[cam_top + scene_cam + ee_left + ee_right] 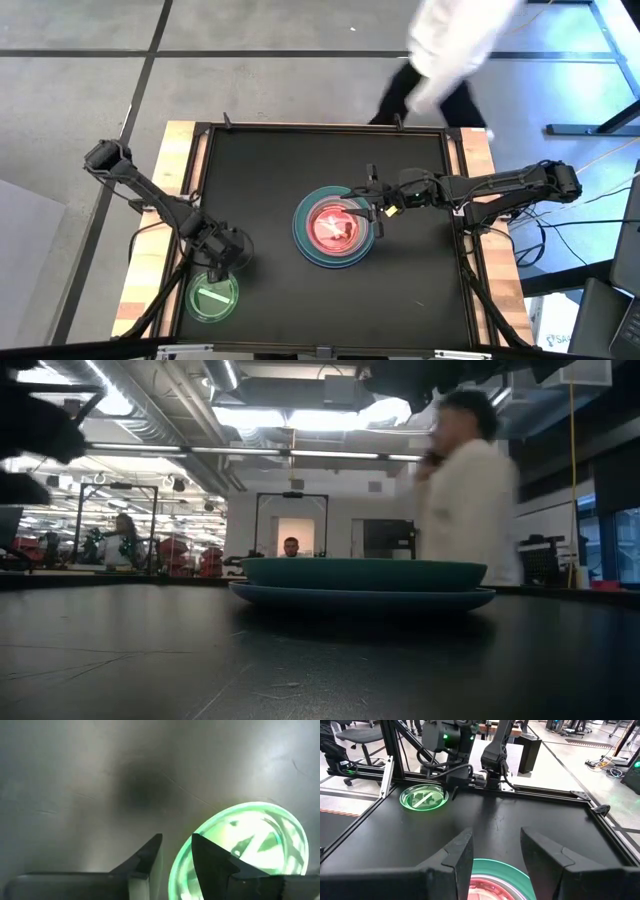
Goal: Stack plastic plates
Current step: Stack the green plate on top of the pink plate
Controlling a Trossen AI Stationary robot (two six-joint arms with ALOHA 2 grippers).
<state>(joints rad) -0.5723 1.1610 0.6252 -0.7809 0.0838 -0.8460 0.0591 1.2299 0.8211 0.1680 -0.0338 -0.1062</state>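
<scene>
A stack of plates (335, 228) sits mid-table: a large blue-grey plate (360, 598) at the bottom, a dark green plate (360, 573) on it, and a translucent pink dish (333, 226) on top. A translucent green dish (212, 296) lies flat near the table's near left corner. My left gripper (176, 852) is open and low at this dish's far rim (182, 855), which shows between the two fingers. My right gripper (495, 855) is open and hovers over the stack's right edge (505, 870), reaching in from the right. My left gripper points down with one finger outside and one over the inside of the green dish's far rim (181, 860). I cannot tell whether either finger touches it. The dish lies flat on the table.
A person in a white top (450, 45) walks past the table's far edge and also shows in the low view (470, 490). A raised metal frame (330, 128) rims the black table top. Bare table lies left and right of the stack.
</scene>
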